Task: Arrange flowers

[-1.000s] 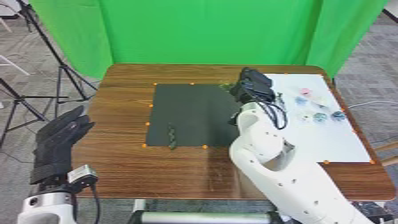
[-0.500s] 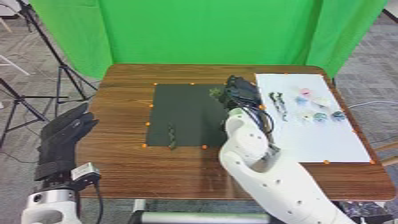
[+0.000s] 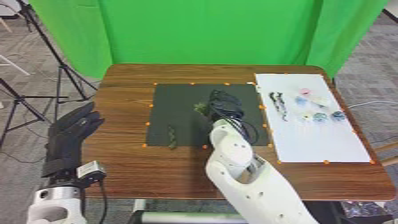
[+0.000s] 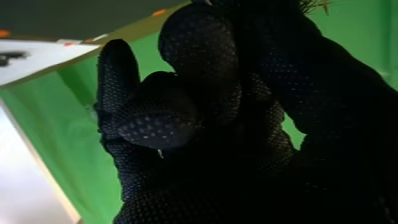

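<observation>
Evidently, the right hand [image 3: 226,104] grips greenery [image 3: 202,108] over a dark mat [image 3: 189,127], green curtain [image 3: 209,32] behind.

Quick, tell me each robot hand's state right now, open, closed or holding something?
Left robot hand: open and empty, fingers relaxed.
Right robot hand: closed, holding a green sprig over the dark mat.

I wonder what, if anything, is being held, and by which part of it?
The right hand holds a green sprig, its bushy end sticking out; the exact gripped spot is hidden.
</observation>
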Tool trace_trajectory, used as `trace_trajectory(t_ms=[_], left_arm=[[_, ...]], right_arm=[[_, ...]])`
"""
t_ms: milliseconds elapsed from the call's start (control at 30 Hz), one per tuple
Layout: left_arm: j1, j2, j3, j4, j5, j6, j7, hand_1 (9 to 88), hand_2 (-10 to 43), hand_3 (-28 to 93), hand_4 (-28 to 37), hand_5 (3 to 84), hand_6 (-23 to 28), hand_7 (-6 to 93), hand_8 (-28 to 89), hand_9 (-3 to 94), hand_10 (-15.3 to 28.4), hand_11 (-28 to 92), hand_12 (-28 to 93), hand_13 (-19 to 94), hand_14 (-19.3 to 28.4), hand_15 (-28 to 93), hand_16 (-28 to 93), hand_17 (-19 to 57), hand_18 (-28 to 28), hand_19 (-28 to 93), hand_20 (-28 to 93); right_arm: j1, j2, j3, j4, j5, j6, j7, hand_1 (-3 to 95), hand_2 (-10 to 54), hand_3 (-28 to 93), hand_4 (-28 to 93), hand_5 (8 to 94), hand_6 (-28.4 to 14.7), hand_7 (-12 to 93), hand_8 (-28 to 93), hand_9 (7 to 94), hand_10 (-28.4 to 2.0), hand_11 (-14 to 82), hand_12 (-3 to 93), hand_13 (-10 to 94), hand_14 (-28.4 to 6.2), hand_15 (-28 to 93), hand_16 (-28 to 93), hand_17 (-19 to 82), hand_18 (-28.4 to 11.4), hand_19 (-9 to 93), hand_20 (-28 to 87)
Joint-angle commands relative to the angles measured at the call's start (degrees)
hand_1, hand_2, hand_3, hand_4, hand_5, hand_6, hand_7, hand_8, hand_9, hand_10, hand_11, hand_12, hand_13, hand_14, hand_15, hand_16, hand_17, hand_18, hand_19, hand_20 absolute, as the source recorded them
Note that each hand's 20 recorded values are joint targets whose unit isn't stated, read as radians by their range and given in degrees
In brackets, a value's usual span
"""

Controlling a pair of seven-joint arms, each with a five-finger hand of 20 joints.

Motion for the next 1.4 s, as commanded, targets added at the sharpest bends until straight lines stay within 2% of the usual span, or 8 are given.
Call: trace_trajectory(t_ms=[33, 233, 367, 800, 900, 1133, 1200, 1400], left_arm=[[-2.64, 0.24, 2.65, 1.23, 0.23, -0.75, -0.23, 28.9, 0.9, 82, -14.8, 42.3, 11.9, 16.8, -11, 34.2, 20.4, 42, 7, 24, 27.3, 67, -18, -8.3, 22.4, 57, 15], [-3.80, -0.12, 3.61, 1.68, 0.22, -1.10, -0.29, 29.0, 1.0, 82, -14.8, 42.4, 11.9, 16.7, -11, 34.1, 20.4, 42, 7, 24, 27.3, 67, -18, -8.4, 22.5, 57, 15], [-3.53, 0.16, 3.62, 1.61, -0.05, -0.71, -0.02, 29.0, 0.9, 82, -14.7, 42.4, 12.0, 16.7, -11, 34.2, 20.4, 42, 7, 24, 27.3, 67, -18, -8.4, 22.4, 57, 15], [-6.43, 0.52, 5.92, 2.69, 0.18, -1.45, -0.63, 29.2, 0.9, 82, -14.6, 42.4, 11.9, 16.7, -11, 34.2, 20.4, 42, 7, 24, 27.3, 67, -18, -8.4, 22.5, 57, 15], [-6.60, 0.20, 6.01, 2.74, 0.69, -1.55, -0.96, 29.3, 1.0, 82, -14.5, 42.3, 11.9, 16.8, -11, 34.2, 20.5, 42, 7, 24, 27.3, 67, -18, -8.4, 22.5, 57, 15], [-6.47, -0.02, 6.11, 2.66, 0.94, -1.52, -1.14, 29.3, 1.0, 82, -14.1, 42.4, 12.0, 16.8, -11, 34.2, 20.4, 42, 7, 24, 27.3, 67, -18, -8.3, 22.4, 57, 15], [-6.59, 0.64, 6.47, 2.71, 0.22, -1.01, -0.60, 29.3, 1.1, 82, -14.0, 42.5, 12.0, 16.8, -11, 34.2, 20.5, 42, 7, 24, 27.3, 67, -18, -8.3, 22.4, 57, 15], [-6.20, 0.93, 6.42, 2.54, 0.03, -0.82, -0.41, 29.4, 1.1, 82, -13.8, 42.5, 12.0, 16.8, -11, 34.2, 20.4, 42, 7, 24, 27.2, 67, -18, -8.3, 22.4, 57, 15]], right_arm=[[-2.33, -3.68, 0.70, 1.29, -3.97, -1.82, -3.45, 56.8, -9.5, 75, -28, 88.9, -4.0, 18, 18, 90.3, -8.9, 42.2, 34.8, 84, -9.0, 70, 33, 29, -28.4, 85, 15], [-2.21, -4.32, 0.89, 2.92, -3.77, -2.58, -3.12, 56.8, -9.5, 75, -28, 88.9, -4.0, 18, 18, 90.3, -8.9, 42.2, 34.6, 85, -8.9, 70, 33, 29, -28.4, 86, 15], [-3.06, -5.39, 1.58, 3.12, -4.97, -3.09, -3.88, 56.7, -9.5, 75, -28, 88.9, -3.9, 18, 17, 90.4, -8.8, 42.2, 34.4, 85, -8.9, 70, 33, 29, -28.4, 86, 15], [-6.15, -8.67, 3.46, 3.51, -7.94, -3.94, -6.32, 55.2, -9.5, 75, -28, 89.1, -3.3, 18, 17, 90.9, -9.0, 42.3, 33.3, 85, -8.6, 69, 33, 29, -28.4, 86, 14], [-6.52, -9.43, 3.88, 3.79, -8.51, -3.88, -6.99, 55.0, -9.5, 75, -28, 89.1, -3.2, 18, 16, 91.0, -8.9, 42.2, 32.9, 85, -8.6, 69, 33, 29, -28.4, 86, 13], [-6.93, -10.24, 4.32, 3.94, -9.36, -3.74, -7.81, 54.8, -9.5, 75, -28, 89.1, -3.0, 18, 16, 91.3, -9.0, 42.5, 32.3, 86, -8.6, 69, 33, 28, -28.4, 86, 13], [-6.75, -10.14, 4.23, 3.83, -8.77, -3.60, -7.38, 54.1, -9.5, 75, -28, 89.1, -3.2, 18, 16, 91.1, -9.3, 42.7, 32.3, 85, -8.9, 69, 33, 28, -28.4, 86, 13], [-6.93, -9.80, 3.83, 3.16, -8.73, -4.22, -7.00, 50.2, -9.5, 73, -26, 87.3, -4.4, 19, 16, 88.1, -11.2, 45.8, 30.9, 83, -10.6, 71, 34, 26, -28.4, 86, 12]])
